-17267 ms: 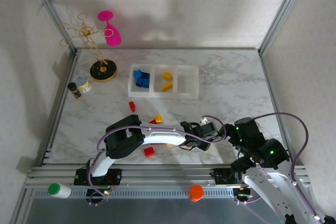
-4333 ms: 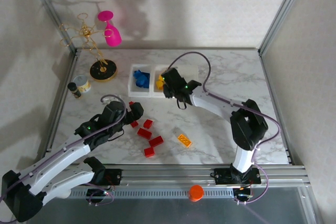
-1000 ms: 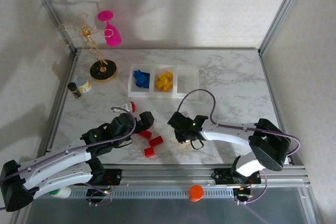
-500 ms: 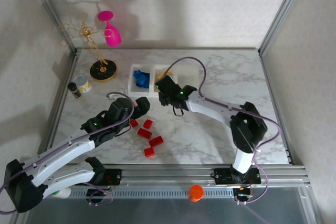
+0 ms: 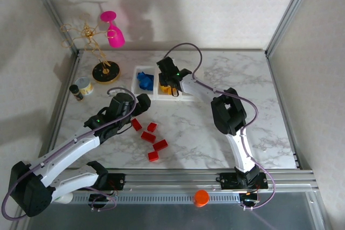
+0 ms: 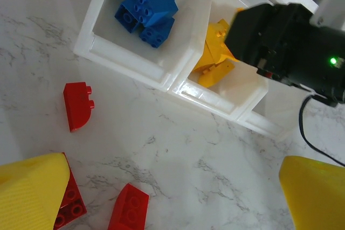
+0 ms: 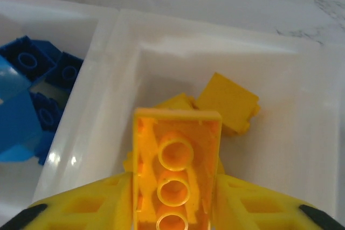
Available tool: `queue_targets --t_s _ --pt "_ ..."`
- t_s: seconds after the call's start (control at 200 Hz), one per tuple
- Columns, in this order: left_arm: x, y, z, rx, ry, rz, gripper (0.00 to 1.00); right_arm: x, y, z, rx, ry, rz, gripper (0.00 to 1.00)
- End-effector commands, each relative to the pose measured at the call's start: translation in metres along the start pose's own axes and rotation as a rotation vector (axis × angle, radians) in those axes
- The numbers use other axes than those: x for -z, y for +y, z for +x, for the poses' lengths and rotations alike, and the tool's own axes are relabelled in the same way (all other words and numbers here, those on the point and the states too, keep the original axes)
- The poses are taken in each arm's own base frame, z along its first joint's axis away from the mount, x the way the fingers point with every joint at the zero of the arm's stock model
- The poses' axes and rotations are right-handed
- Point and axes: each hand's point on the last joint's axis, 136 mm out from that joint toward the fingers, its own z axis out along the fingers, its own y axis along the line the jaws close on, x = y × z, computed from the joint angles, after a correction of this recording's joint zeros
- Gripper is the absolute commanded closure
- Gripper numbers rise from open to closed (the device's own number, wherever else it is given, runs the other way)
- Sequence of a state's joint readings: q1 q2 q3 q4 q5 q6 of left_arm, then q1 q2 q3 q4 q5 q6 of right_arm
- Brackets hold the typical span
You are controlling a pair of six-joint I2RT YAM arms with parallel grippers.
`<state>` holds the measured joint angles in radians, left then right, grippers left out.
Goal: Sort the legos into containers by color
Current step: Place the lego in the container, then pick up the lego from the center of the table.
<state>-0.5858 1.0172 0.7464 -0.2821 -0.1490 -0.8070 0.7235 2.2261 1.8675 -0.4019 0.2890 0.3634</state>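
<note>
The right gripper's (image 7: 175, 208) yellow fingers (image 7: 86, 208) are clamped on an oblong yellow brick (image 7: 177, 171), one on each long side, its hollow underside facing the wrist camera. The brick hangs over the middle bin of the containers (image 5: 202, 85), above other yellow bricks (image 7: 226, 103) lying there. Blue bricks (image 7: 32, 95) lie in the bin to the left of it. The containers sit near the far edge of the table (image 5: 242, 111), left of its middle.

The left gripper (image 6: 172, 187) has its fingers (image 6: 29, 187) wide apart with nothing between them. It is over bare marble just on the near side of the containers. Five red bricks (image 5: 148, 137) lie scattered between the containers and the near edge, and one sits partly under the left finger.

From above, the right arm's black wrist covers much of the middle bin and the grip itself, which the right wrist view shows plainly. The left wrist view shows that same black wrist over the far part of the middle bin.

At the far left corner stands a gold wire stand (image 5: 86, 39) on a round base (image 5: 105, 72), with a pink glass (image 5: 112, 32) hung on it. A small can (image 5: 84, 85) stands just beside the base.
</note>
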Motion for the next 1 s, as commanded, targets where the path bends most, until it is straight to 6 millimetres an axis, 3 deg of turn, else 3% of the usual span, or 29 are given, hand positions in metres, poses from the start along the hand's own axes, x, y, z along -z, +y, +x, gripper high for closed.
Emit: queue_targets --t_s 0.0,0.21,0.385,0.596,0.811,0.996 --pt "0.001 -0.012 -0.008 -0.006 -0.003 0.034 0.0 -0.002 0.012 -0.016 0.026 -0.017 -0.03 0.51" --pt "0.007 -0.013 -0.009 -0.004 0.0 0.051 0.0 0.028 0.019 -0.028 0.013 -0.059 -0.085 0.46" --pt "0.015 -0.015 0.003 0.007 0.05 0.096 0.0 0.069 0.021 -0.01 0.024 -0.06 -0.111 0.42" --pt "0.028 0.001 0.014 0.014 0.078 0.082 0.0 0.105 0.029 0.044 0.036 0.015 -0.19 0.37" --pt "0.041 0.025 0.021 0.018 0.075 0.038 0.0 0.119 0.046 0.109 0.04 0.122 -0.182 0.32" --pt "0.046 0.041 0.026 0.019 0.076 -0.008 0.01 0.13 0.083 0.149 0.034 0.157 -0.223 0.29"
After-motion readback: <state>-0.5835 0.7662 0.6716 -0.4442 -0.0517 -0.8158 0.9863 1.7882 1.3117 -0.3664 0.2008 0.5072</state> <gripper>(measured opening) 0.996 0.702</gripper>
